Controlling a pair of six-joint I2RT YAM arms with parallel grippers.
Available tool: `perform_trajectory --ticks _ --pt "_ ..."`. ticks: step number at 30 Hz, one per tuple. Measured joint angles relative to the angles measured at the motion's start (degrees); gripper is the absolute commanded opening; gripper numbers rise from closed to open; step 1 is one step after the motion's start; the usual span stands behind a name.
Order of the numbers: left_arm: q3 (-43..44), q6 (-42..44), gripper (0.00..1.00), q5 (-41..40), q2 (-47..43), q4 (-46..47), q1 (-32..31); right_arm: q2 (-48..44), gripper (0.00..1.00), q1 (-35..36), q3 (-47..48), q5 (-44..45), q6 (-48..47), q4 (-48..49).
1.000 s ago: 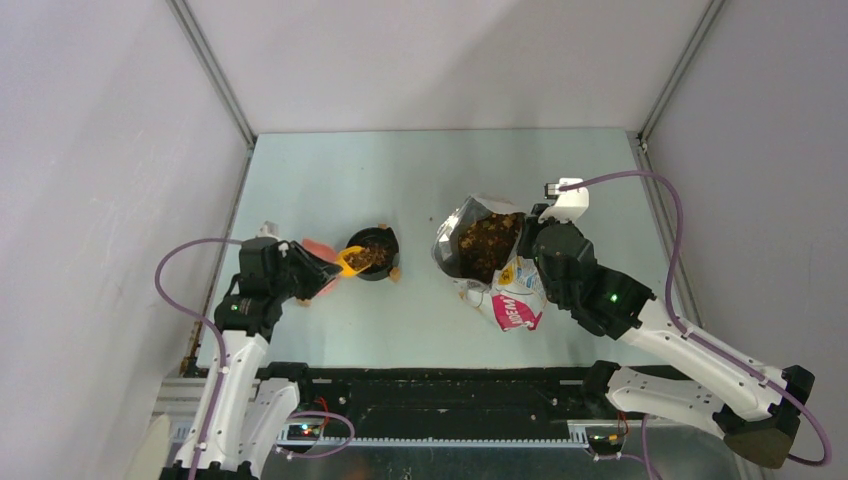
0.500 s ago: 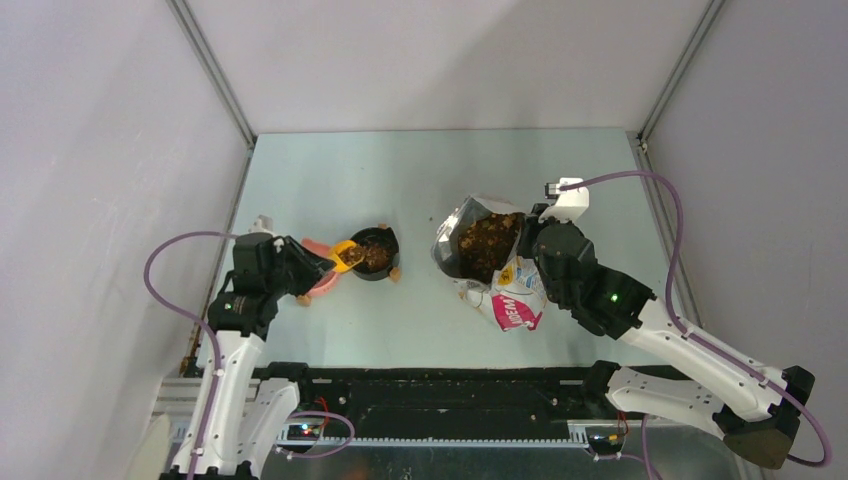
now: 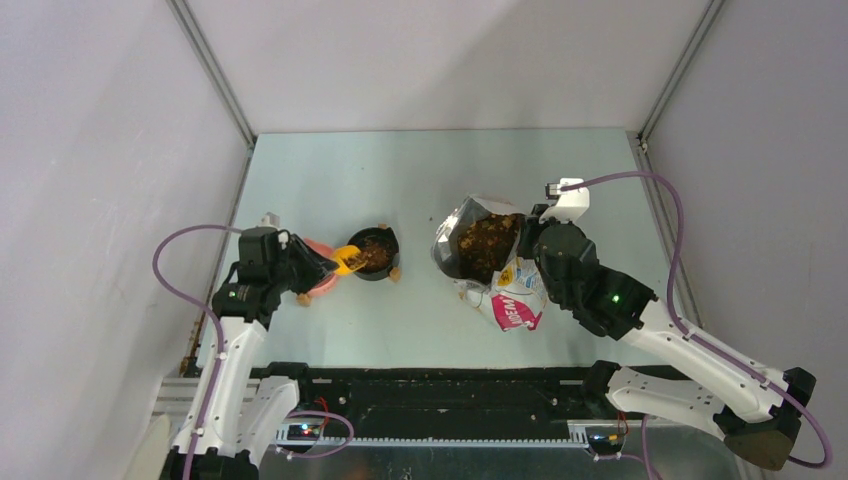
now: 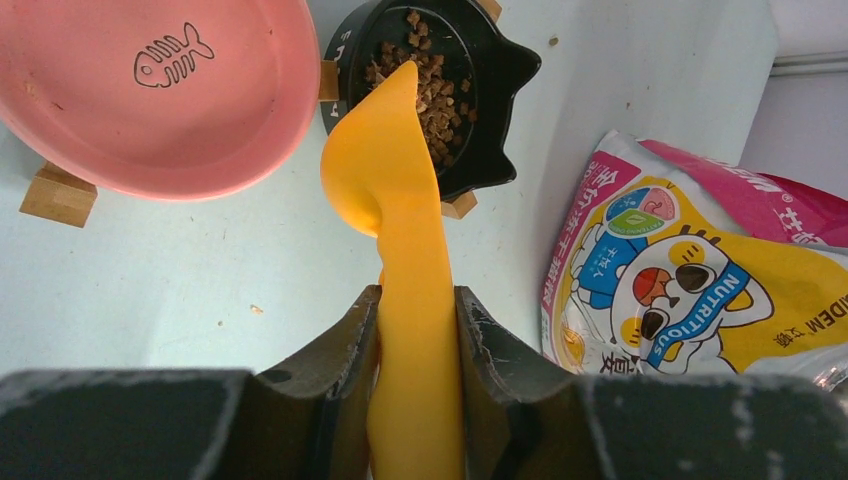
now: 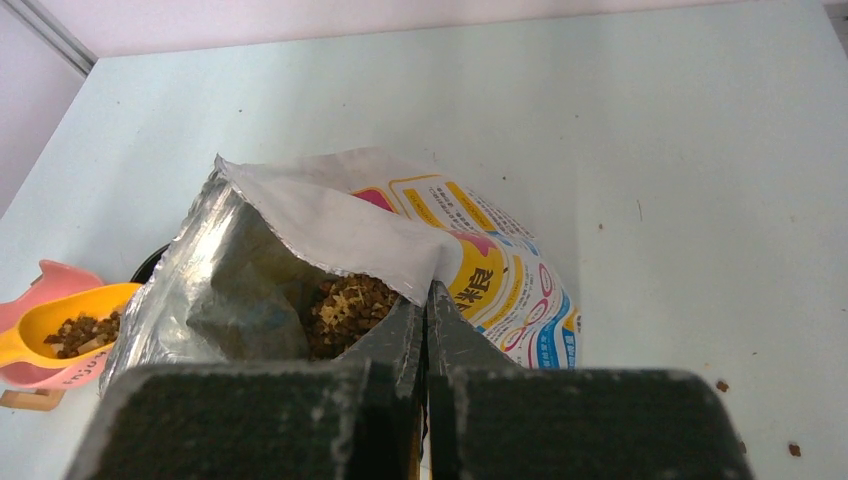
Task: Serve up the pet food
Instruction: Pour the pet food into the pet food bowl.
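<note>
My left gripper [image 3: 318, 268] is shut on the handle of a yellow scoop [image 3: 347, 262], also in the left wrist view [image 4: 400, 200]. The scoop's tip reaches over the left rim of a black bowl [image 3: 391, 241] that holds pet food [image 4: 430, 80]. The right wrist view shows kibble lying in the scoop [image 5: 80, 328]. My right gripper [image 3: 527, 232] is shut on the rim of the open cartoon-cat bag [image 3: 510, 295], holding its mouth open. More pet food [image 5: 345, 305] fills the bag [image 5: 500, 280].
An empty pink bowl [image 4: 150, 110] with a fish drawing stands on wooden feet just left of the black bowl, under my left gripper. A few stray kibbles [image 5: 722, 385] lie on the pale table. Grey walls close in at left, right and back.
My left wrist has shifted and turned slightly, keeping the scoop at the black bowl's left rim. The right arm and the bag have not moved.
</note>
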Motion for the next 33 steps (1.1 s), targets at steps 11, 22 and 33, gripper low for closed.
perform_trajectory --ticks 11,22,33 --pt "1.49 0.37 0.0 1.14 1.68 1.77 -0.81 -0.15 0.0 -0.28 -0.02 -0.83 0.17 -0.02" --pt "8.2 1.4 0.0 -4.42 7.39 1.25 -7.63 -0.35 0.0 -0.66 -0.13 -1.22 0.39 -0.02" --pt "9.77 2.49 0.0 -11.74 6.47 -4.52 -8.81 -0.37 0.0 -1.07 -0.15 -1.51 0.74 -0.02"
